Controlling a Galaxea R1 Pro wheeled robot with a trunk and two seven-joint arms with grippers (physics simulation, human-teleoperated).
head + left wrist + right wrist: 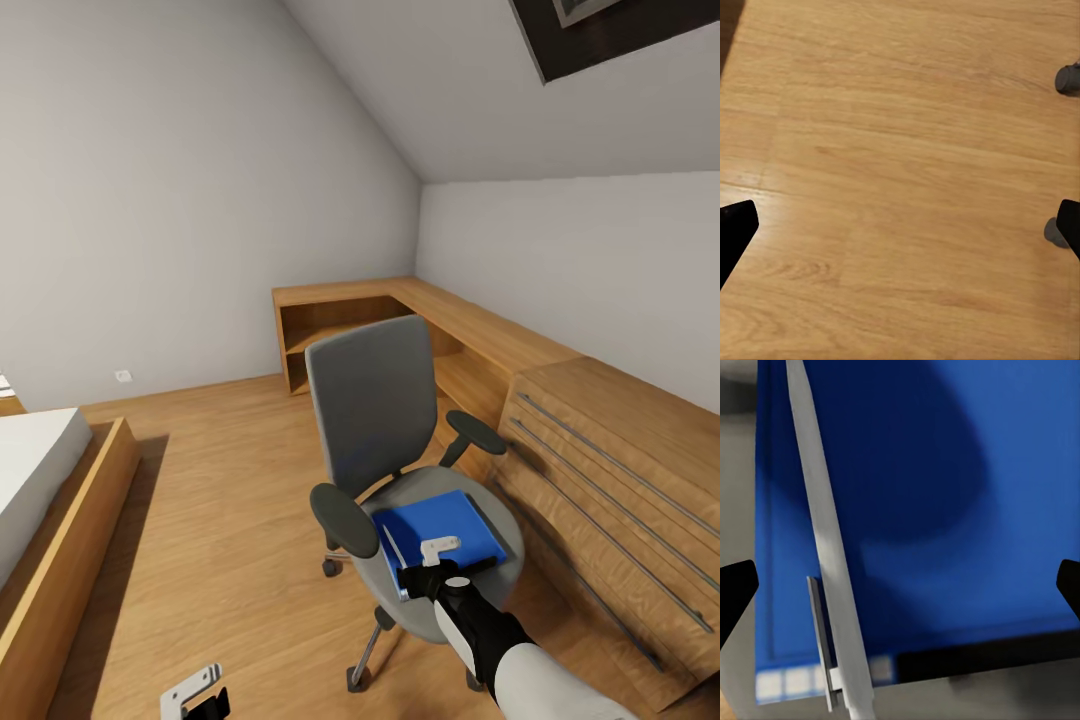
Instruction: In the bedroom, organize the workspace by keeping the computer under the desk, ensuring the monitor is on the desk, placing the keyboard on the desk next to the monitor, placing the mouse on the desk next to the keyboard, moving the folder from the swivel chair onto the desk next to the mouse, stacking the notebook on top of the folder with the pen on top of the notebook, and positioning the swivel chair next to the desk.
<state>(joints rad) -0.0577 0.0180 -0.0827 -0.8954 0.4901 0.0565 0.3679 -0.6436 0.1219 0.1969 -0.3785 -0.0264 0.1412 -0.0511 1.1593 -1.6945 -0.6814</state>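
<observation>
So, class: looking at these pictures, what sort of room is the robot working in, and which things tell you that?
Most likely an attic bedroom: a sloped ceiling with a skylight, a low wooden bed on a wood floor, plus a grey swivel chair holding a blue folder.

The swivel chair (400, 470) stands on the light wood floor (230, 520), just beside the wooden drawer cabinet (610, 500) on the right. On its grey seat lies the blue folder (440, 535), flat, with a white pen (829, 562) resting along its left side. A low bed (50, 520) stands on the floor at far left.
</observation>
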